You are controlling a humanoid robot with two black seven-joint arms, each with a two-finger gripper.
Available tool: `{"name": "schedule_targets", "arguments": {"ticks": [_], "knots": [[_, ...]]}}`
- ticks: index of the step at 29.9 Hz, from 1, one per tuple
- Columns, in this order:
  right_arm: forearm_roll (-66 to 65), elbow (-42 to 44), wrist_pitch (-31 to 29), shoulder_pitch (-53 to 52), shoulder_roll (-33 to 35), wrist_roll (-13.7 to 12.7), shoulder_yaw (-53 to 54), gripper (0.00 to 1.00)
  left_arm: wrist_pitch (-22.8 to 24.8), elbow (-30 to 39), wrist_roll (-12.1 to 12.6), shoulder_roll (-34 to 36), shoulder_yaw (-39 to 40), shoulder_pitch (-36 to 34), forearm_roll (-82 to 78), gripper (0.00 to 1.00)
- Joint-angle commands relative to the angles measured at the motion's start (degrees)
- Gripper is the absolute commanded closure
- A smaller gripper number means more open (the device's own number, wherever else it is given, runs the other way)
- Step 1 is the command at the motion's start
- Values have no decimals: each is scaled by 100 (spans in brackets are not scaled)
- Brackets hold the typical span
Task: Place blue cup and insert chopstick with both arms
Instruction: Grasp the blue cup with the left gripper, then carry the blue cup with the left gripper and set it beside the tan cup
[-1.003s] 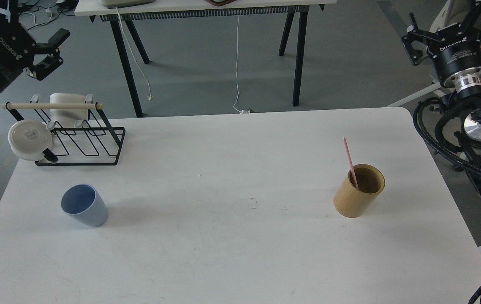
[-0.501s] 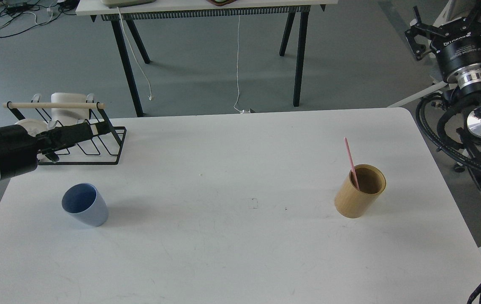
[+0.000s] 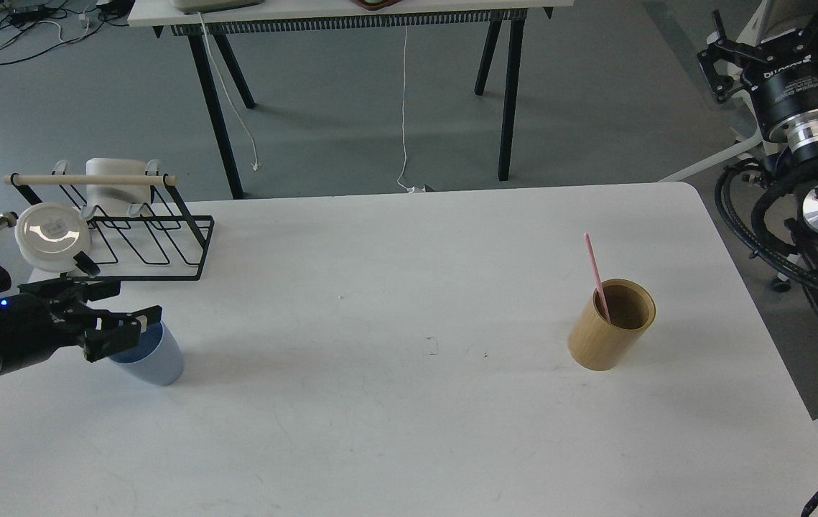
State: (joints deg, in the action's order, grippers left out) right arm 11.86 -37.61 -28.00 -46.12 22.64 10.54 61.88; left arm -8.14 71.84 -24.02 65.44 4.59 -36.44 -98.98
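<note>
A white tabletop (image 3: 394, 287) fills most of the frame, seen from above and in front. At the lower left of the frame stands the blue cup (image 3: 154, 359), a small pale blue tumbler, upright on the tabletop with its open mouth up. The left hand (image 3: 125, 305) reaches in from the left edge, held above the tabletop and slanting down, its two black fingers spread wide; the lower finger crosses in front of the cup's rim and the upper one points toward the rack above. The fingers appear to be above the cup but not closed on it, though the angle makes contact hard to judge.

Above the cup, at the upper left, sits a black wire rack (image 3: 164, 255) with a pale wooden rod (image 3: 89, 180) across its top, a white mug (image 3: 114, 185) behind it and another white mug (image 3: 52, 227) at its left end, its round base showing.

At the right of the frame a tan cylindrical holder (image 3: 610, 330) stands upright on the tabletop, well apart from the cup. The chopstick (image 3: 593, 266), thin and pink, stands inside it, leaning up and to the left.

The right hand (image 3: 728, 54) is raised at the upper right corner, off the tabletop, its fingers spread with nothing between them
</note>
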Motion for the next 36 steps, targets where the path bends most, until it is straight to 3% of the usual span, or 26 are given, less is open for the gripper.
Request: {"name": "schedule_targets", "arguments": {"ticks": [1,9,13,14,19,24,27,36], "knots": [[0,-1,0,7,12,0,0,1,-91,-380,-7,-188,-11,137,-60,33],[0,-10,0,15,12,0,-53,1,-109,-1058,-59,-576,-20,216,-209,49],[0,-10,0,7,12,0,-27,1,-91,-1102,-86,-576,-29,234,-209,74],[0,-10,0,7,12,0,-18,1,-91,-1128,-86,-584,-20,277,-209,77],[0,-10,0,15,12,0,-9,1,-65,-1172,-261,-576,-29,313,-218,78],[0,-10,0,15,12,0,-9,1,-39,-1163,-398,-576,-99,374,-218,93],[0,-10,0,24,21,0,-9,1,-47,-1120,-398,-576,-90,348,-218,97],[0,-18,0,24,74,0,-9,1,-21,-663,-398,-436,-11,-125,-209,97]]}}
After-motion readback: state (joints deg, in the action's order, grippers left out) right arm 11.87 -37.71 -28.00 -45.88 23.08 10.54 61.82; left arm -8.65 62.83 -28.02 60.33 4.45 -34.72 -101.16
